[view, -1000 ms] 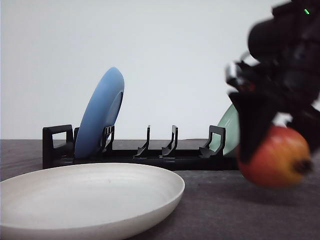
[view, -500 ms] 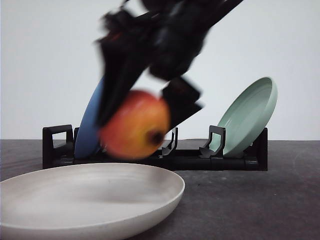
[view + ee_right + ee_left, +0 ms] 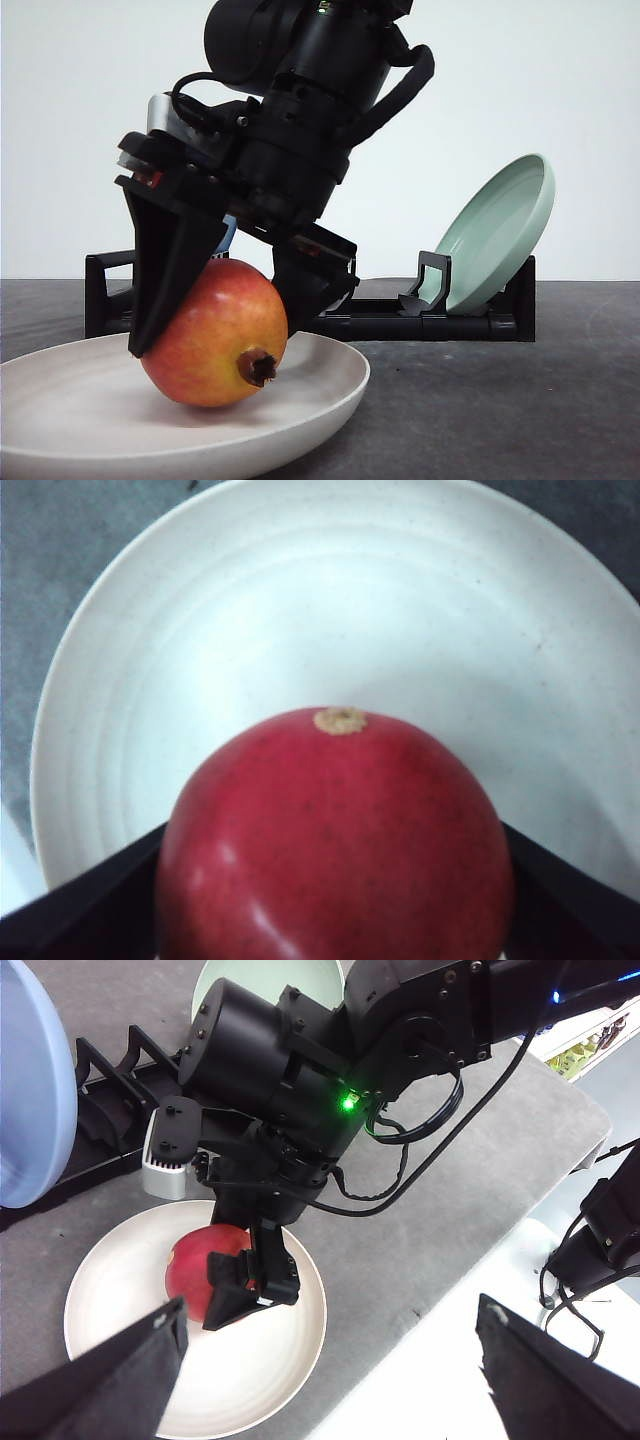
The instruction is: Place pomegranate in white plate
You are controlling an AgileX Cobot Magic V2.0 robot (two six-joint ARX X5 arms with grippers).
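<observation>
The pomegranate, red fading to yellow-orange with its dark crown facing the camera, is down in the white plate, its underside at the plate's surface. My right gripper is shut on the pomegranate, one black finger on each side, tilted down from above. The right wrist view has the pomegranate between the two fingers, over the white plate. From the left wrist, the pomegranate lies on the white plate under the right arm. My left gripper hangs high above, open and holding nothing.
A black dish rack stands behind the white plate. It holds a blue plate at its left end and a pale green plate at its right end. The table's edge runs on the right arm's side.
My right gripper has carried the pomegranate from the right side leftward past the rack and down into the white plate.
</observation>
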